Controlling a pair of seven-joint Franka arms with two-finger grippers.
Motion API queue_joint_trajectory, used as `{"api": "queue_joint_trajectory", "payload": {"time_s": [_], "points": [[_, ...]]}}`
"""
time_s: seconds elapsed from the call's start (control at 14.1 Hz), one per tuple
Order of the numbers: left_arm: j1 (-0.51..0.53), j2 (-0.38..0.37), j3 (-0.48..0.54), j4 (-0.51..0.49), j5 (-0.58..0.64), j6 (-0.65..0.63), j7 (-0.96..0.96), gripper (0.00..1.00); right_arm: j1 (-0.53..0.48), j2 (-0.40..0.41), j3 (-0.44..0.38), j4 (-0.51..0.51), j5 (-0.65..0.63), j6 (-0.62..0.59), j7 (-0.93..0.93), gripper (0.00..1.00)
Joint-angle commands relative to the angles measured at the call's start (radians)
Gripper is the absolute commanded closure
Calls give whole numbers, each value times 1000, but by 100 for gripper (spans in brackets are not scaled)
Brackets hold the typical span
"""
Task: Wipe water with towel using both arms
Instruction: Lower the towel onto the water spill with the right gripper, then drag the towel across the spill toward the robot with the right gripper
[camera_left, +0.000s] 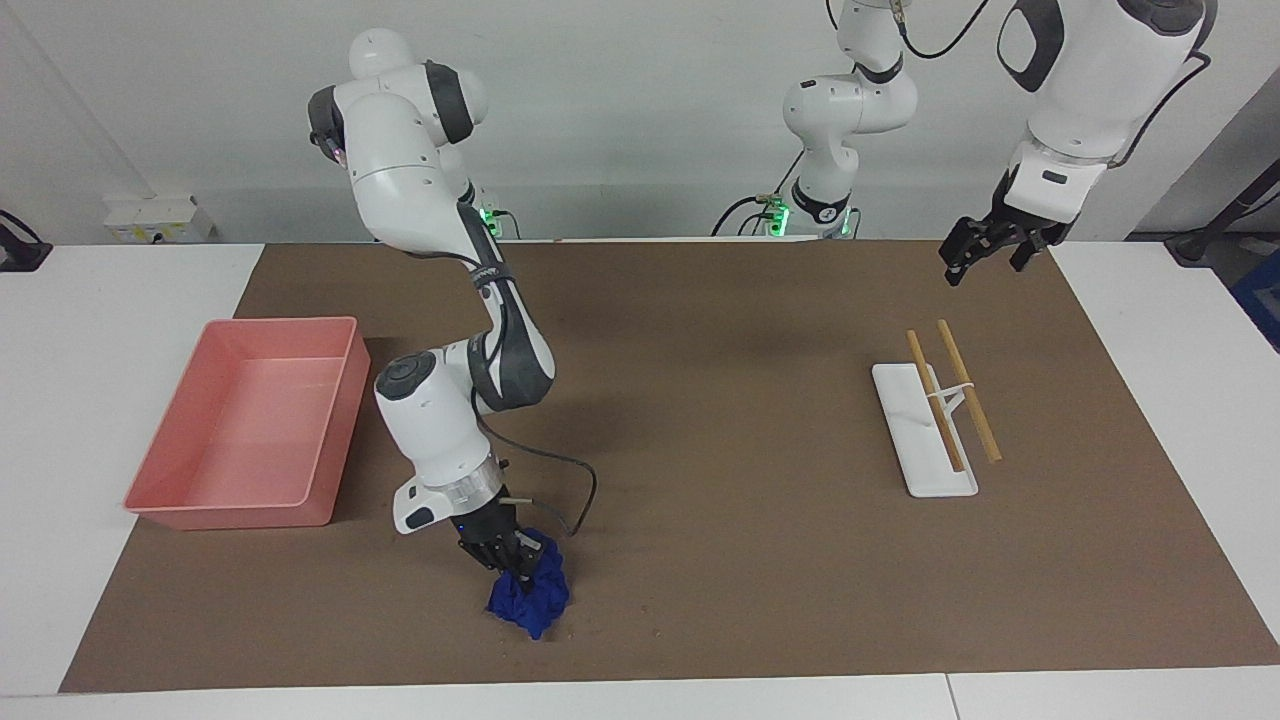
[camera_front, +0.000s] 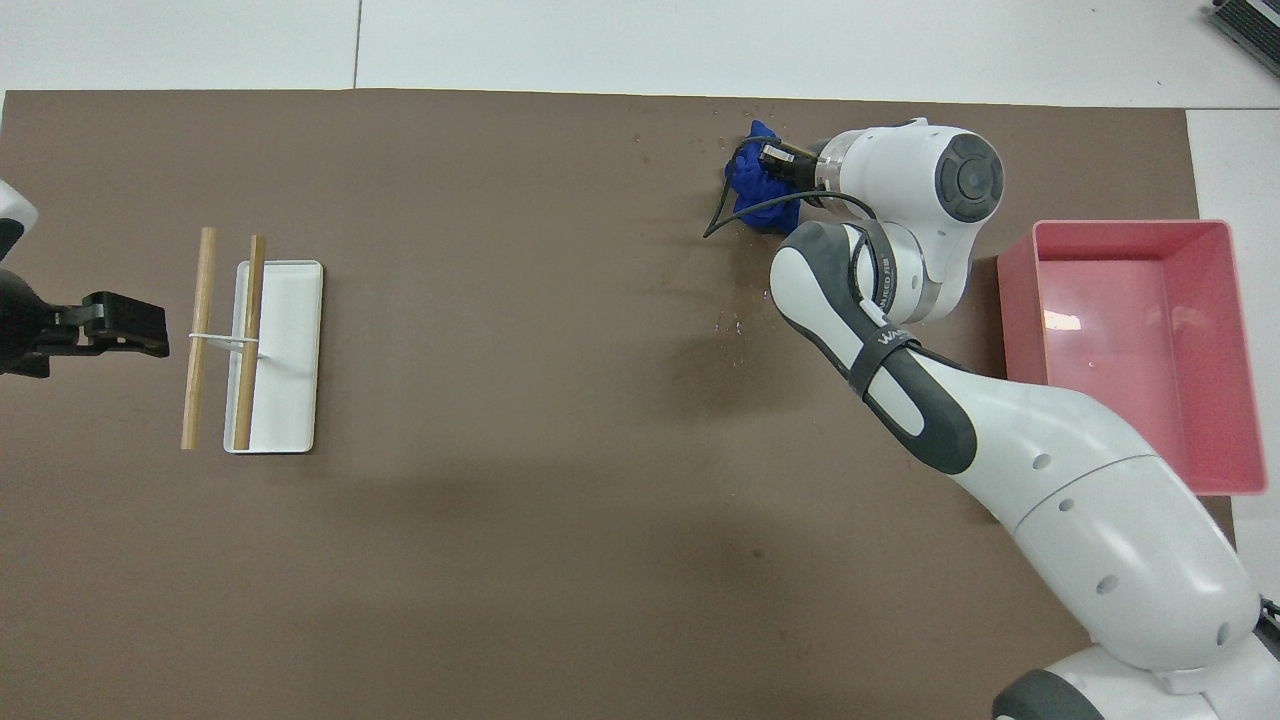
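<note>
The blue towel (camera_left: 532, 597) is bunched on the brown mat (camera_left: 720, 560), close to the mat's edge farthest from the robots; it also shows in the overhead view (camera_front: 752, 186). My right gripper (camera_left: 508, 560) is shut on the towel's top and holds it down against the mat; in the overhead view the gripper (camera_front: 775, 170) is mostly hidden by its wrist. Tiny water specks (camera_left: 655, 632) lie on the mat beside the towel, and more specks (camera_front: 732, 326) lie nearer the robots. No clear damp blotch shows. My left gripper (camera_left: 985, 266) hangs open and empty above the mat's edge at the left arm's end (camera_front: 128, 326).
A pink tray (camera_left: 330, 430) stands empty at the right arm's end of the mat, beside the right arm's wrist. A white rack (camera_left: 915, 470) with two wooden sticks (camera_left: 968, 390) lies toward the left arm's end.
</note>
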Motion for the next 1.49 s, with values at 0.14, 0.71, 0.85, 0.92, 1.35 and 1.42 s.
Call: {"api": "queue_joint_trajectory", "payload": {"time_s": [0.14, 0.71, 0.85, 0.92, 1.35, 1.42], "points": [[-106, 45, 78, 35, 16, -45, 7, 0, 9, -61, 26, -221, 25, -2, 54, 100], [-95, 31, 75, 11, 15, -43, 29, 0, 47, -166, 46, -377, 39, -7, 167, 100], [-87, 29, 73, 11, 16, -42, 32, 0, 73, -218, 46, -451, 40, -5, 193, 100], [-78, 27, 67, 11, 16, -42, 33, 0, 84, -244, 46, -486, 40, -4, 207, 100], [13, 29, -17, 11, 16, -36, 49, 0, 90, -370, 51, -655, 54, -5, 219, 100], [13, 29, -17, 10, 16, -37, 49, 0, 90, -390, 51, -685, 69, -5, 219, 100]]}}
